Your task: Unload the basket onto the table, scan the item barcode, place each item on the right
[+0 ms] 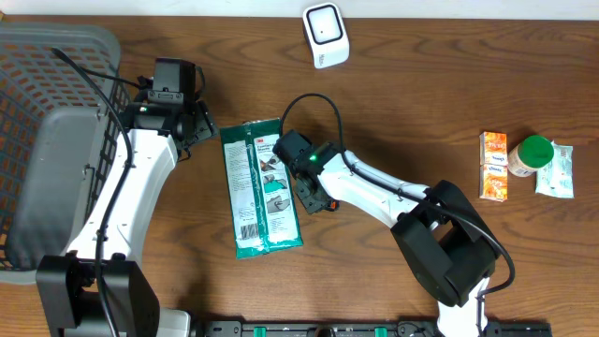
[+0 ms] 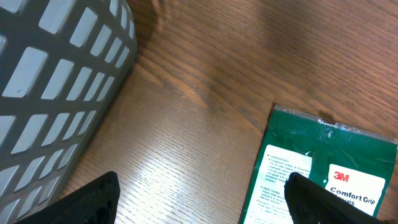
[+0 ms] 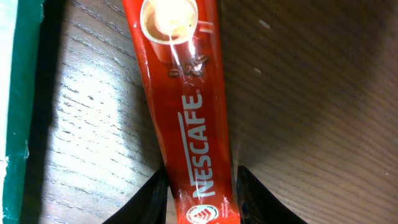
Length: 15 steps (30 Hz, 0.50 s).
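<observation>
Two fingers [image 3: 152, 196] of the right gripper [image 3: 202, 198] flank a red sachet [image 3: 193, 106] at its lower end, right against its edges. Whether they actually pinch it or only bracket it cannot be told from the wrist view. The sachet runs lengthwise away from the wrist, print side up, low over the table [image 3: 323, 124], just beside the green pack [image 3: 18, 93]. Likely reason for the end-on hold: it leaves most of the sachet free to show to a reader. No barcode shows on this face, so it is probably underneath and a turn may be needed.

Next out, the left gripper [image 2: 202, 202] hovers wide open with nothing between its fingers, parked by the pack's top corner next to the grey basket [image 2: 56, 81]. It looks idle, kept out of the right arm's way.

From overhead the right arm reaches across to mid-table and its gripper hides most of the sachet (only a small red bit is seen). Farthest off, the white scanner [image 1: 325, 35] stands at the table's back edge, well apart from the sachet, so the carry there is not yet done. Orange boxes [image 1: 494, 166] and a green-lidded jar [image 1: 532, 154] wait at the far right, probably later items.
</observation>
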Motion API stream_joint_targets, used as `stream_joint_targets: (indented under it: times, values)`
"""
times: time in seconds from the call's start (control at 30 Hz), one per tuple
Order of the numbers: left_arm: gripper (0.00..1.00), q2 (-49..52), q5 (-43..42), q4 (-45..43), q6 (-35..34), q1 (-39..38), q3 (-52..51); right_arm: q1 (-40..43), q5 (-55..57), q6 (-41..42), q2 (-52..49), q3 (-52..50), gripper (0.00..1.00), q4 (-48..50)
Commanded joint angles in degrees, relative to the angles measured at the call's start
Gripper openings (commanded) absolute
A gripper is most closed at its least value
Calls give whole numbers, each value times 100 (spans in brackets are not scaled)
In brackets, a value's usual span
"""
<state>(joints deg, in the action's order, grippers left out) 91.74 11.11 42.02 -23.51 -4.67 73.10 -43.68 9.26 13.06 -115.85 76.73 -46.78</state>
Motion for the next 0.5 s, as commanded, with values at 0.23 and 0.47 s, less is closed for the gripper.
stream_joint_targets:
  times: [0.23, 0.47]
  values:
    - [85, -2, 98, 17, 57, -2, 26, -31, 31, -374, 225, 579, 38, -286]
    - [85, -2, 96, 17, 57, -2, 26, -96, 33, -376, 229, 450, 29, -461]
